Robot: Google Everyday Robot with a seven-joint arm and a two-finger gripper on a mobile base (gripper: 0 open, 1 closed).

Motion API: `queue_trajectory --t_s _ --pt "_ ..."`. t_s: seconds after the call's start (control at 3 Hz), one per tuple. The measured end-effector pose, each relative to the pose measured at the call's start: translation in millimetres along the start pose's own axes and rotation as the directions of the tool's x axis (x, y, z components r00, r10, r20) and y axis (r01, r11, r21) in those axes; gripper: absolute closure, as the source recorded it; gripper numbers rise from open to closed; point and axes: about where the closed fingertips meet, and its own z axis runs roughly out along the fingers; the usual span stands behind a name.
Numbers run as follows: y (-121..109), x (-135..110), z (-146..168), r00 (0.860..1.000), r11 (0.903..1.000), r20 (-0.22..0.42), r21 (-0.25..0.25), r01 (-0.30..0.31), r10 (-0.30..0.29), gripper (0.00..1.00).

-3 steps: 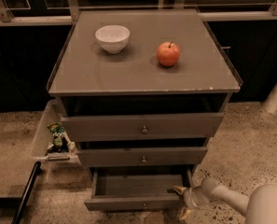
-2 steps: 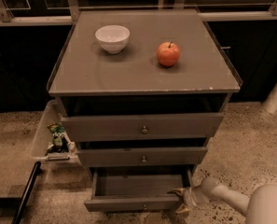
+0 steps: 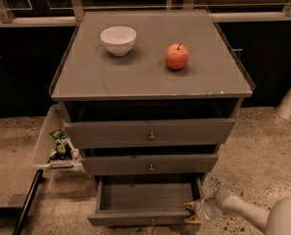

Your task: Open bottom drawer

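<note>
I am looking down at a grey cabinet with three drawers. The bottom drawer (image 3: 146, 216) is sitting at the foot of the stack, near the floor, and it is standing pulled well out, so I am seeing down into its bare inside. Its slim front panel is carrying a small round knob (image 3: 152, 222) at the middle. The end effector (image 3: 194, 212) is sitting low at the right front corner of that drawer, right against the end of the front panel, with the pale arm (image 3: 245, 212) reaching in from the lower right. It is only slightly open, and I cannot tell whether it is holding the panel.

The middle drawer (image 3: 150, 164) and the top drawer (image 3: 150, 133) are each sticking out a little. On the tabletop (image 3: 150, 80) a white bowl (image 3: 118, 39) is resting at the left and a red apple (image 3: 177, 56) at the right, well apart. A clear bin (image 3: 43, 142) is lying beside the cabinet's left side.
</note>
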Motion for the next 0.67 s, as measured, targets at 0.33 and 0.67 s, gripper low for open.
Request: queue_trajectory --t_s 0.33,0.67 --pt "-0.1 0.0 0.0 1.0 1.0 0.0 0.0 0.0 0.0 1.0" --pt "5.2 1.3 -3.5 1.0 1.0 0.0 0.003 -0.002 0.002 1.0"
